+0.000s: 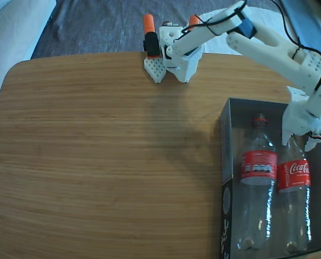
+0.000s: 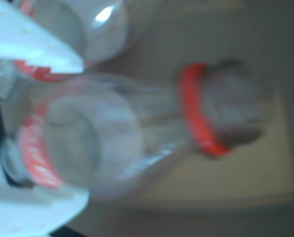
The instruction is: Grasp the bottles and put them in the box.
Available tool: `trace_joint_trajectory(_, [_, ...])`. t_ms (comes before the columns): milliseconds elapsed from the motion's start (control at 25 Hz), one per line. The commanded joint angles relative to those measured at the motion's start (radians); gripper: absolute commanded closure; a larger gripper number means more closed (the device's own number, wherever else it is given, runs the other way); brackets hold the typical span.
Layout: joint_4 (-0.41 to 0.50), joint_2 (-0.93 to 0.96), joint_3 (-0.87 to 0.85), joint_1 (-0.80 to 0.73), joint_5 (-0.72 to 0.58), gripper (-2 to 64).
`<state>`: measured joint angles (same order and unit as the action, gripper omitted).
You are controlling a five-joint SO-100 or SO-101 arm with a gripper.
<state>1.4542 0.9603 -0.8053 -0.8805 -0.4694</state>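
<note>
— Where our pincer [image 1: 299, 141] hangs over the far right end of the box [image 1: 225, 162], what do we see of its fingers?

— We see two white fingers [image 2: 35, 44] spread apart in the wrist view, one at the top left and one at the bottom left, with the shoulder of a clear bottle between them. Whether either finger touches the plastic, we cannot tell; that view is blurred.

— Which bottle is it?

— We take it for the right bottle [image 1: 294, 194] in the fixed view, the one whose neck lies under the pincer. Its red label reads Coca-Cola in white script.

— And the other?

— We find the left bottle [image 1: 257, 189] lying just beside it, side by side in the box, both with necks pointing to the far end. Its red neck ring shows plainly, and it looks the larger of the two.

— And around them?

— We see the dark box sitting at the right edge of the wooden tabletop [image 1: 106, 162], its left wall printed black and white. We see the white arm [image 1: 273, 46] reaching over from its base [image 1: 176, 54] at the far edge.
</note>
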Motion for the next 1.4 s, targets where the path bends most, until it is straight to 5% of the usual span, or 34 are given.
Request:
trace_joint_trajectory(0, [0.04,0.143,0.012,0.058,0.032,22.5])
trace_joint_trajectory(480, [0.206,0.367,0.014,0.365,0.089,3.1])
trace_joint_trajectory(680, [0.198,0.428,0.014,0.546,0.106,3.7])
trace_joint_trajectory(1000, [0.196,0.56,0.003,0.749,0.388,3.7])
trace_joint_trajectory(1360, [0.178,0.844,-0.318,0.885,0.552,4.3])
